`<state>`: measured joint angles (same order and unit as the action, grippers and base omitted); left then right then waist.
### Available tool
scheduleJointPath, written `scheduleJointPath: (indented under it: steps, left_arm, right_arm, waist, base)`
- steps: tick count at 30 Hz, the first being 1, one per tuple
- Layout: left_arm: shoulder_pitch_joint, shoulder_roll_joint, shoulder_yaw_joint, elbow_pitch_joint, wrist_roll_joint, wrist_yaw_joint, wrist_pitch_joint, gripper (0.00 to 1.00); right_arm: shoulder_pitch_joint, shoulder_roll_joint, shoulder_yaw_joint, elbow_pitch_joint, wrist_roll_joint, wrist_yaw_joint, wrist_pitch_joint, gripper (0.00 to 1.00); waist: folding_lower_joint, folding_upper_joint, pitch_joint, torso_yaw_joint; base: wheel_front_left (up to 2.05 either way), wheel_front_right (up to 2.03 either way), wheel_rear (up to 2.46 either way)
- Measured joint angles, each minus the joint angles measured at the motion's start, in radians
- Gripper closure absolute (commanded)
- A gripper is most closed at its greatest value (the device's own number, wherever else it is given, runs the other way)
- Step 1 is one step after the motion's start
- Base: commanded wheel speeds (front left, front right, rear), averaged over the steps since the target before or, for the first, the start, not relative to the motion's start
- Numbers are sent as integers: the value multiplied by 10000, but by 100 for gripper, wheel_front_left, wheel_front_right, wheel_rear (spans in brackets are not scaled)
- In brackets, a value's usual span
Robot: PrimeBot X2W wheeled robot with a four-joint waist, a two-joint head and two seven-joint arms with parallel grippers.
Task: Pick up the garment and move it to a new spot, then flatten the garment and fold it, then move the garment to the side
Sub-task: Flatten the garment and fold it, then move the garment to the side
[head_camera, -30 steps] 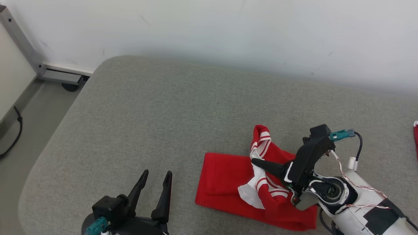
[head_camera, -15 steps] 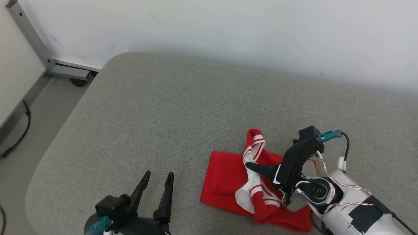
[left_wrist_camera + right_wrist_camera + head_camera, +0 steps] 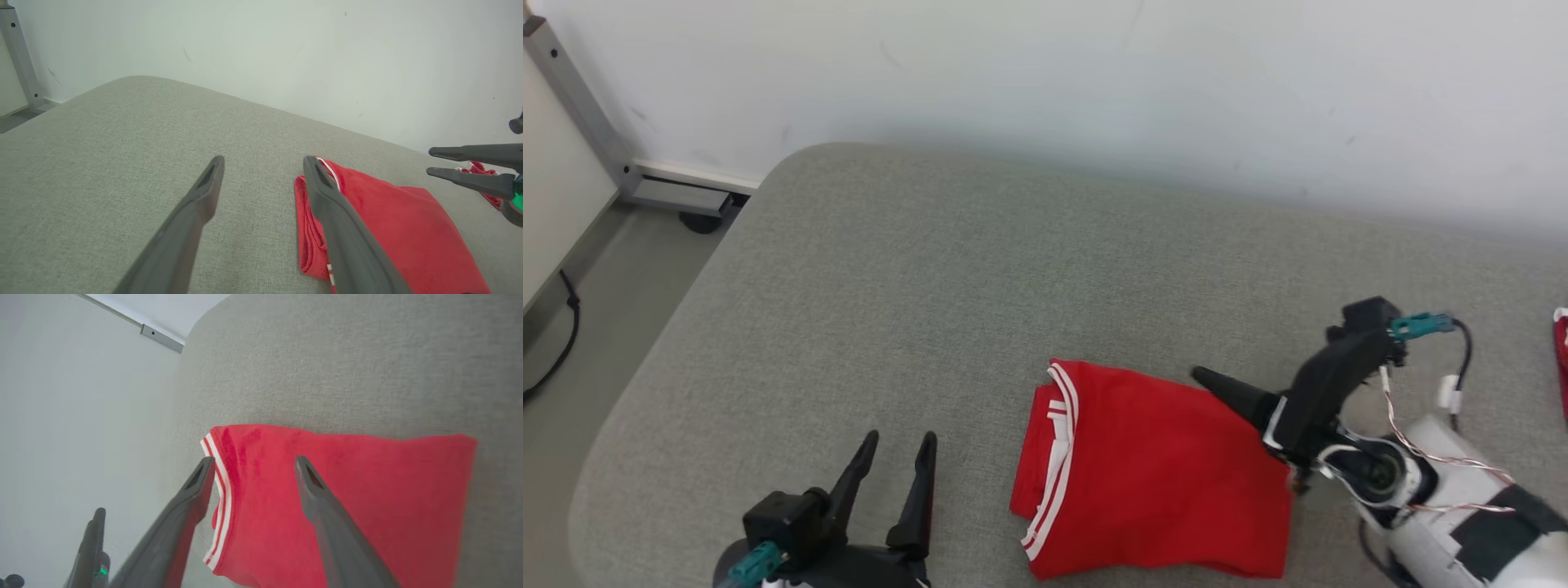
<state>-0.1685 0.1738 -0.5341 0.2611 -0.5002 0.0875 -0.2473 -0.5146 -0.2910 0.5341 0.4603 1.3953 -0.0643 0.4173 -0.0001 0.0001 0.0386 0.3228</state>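
Folded garment [image 3: 1168, 474] lies flat on the pad [image 3: 931, 269], long axis 9-to-3; right gripper [image 3: 1207, 378], fingers [image 3: 1237, 394] released, hovers at its 2 o'clock corner, nearer than the released left gripper [image 3: 899, 441] off 9 o'clock.

Look at 4 o'clock in your head view: the right gripper [image 3: 1202, 377] has a long, tapering matt-black finger on an angular black housing [image 3: 1327, 382], topped by a teal connector [image 3: 1413, 326]. A black cable [image 3: 1467, 351] and twisted red-and-white wires [image 3: 1395, 426] run to the pale forearm [image 3: 1429, 547], which wears a black tape patch [image 3: 1494, 531]. At 7 o'clock, your left gripper [image 3: 899, 441] matches, with its own teal plug [image 3: 756, 563]
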Motion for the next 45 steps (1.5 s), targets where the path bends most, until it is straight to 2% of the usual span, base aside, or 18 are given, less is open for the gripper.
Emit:
scheduleJointPath:
  steps: [3,5,8,14,19,27,36,37,38,45]
  left_arm:
    - [39,199,58,-82,73,6,-2,0]
    - [102,295,27,-180,470,48,-8,0]
    - [270,523,-67,-211,986,128,-13,0]
    - [360,512,-36,-410,1335,274,-15,0]
    - [359,483,15,-474,1670,280,-15,0]
    - [360,391,142,-479,1778,355,-15,0]
    - [368,219,391,-468,1843,357,-15,0]
    - [375,203,418,-466,1843,357,-15,0]
    - [375,203,418,-466,1843,357,-15,0]
    - [422,178,667,-462,1841,366,-15,0]
  right_arm:
    - [99,-821,435,-105,-1072,29,-251,0]
    - [264,-1170,481,-144,-1271,27,-399,0]
    - [466,-1419,807,-376,-1710,13,-414,0]
    - [1021,-1728,1103,-591,-1921,-132,-368,0]
    - [1214,-1662,1264,-648,-1918,-253,-132,0]
    - [1153,-1064,1197,77,-1724,-504,127,0]
    - [881,-882,1513,779,-1971,-546,483,0]
    - [844,-863,1507,825,-1981,-548,477,52]
    - [844,-863,1507,825,-1981,-548,477,100]
    - [518,-750,1388,1026,-2021,-589,399,100]
  waist:
    - [0,0,-73,-140]
    - [0,0,-128,-251]
    - [0,0,-208,-432]
    - [0,0,-359,-694]
    - [0,0,-351,-643]
    - [2,0,-218,-388]
    - [1,0,-80,-238]
    - [1,0,-72,-236]
    - [1,0,-72,-236]
    - [2,0,-27,-349]
  base:
    - [0,0,0]
    - [0,0,0]
    - [0,0,0]
    - [0,0,0]
    - [0,0,0]
    - [0,0,0]
    - [0,0,0]
    - [0,0,0]
    - [0,0,0]
    - [0,0,0]
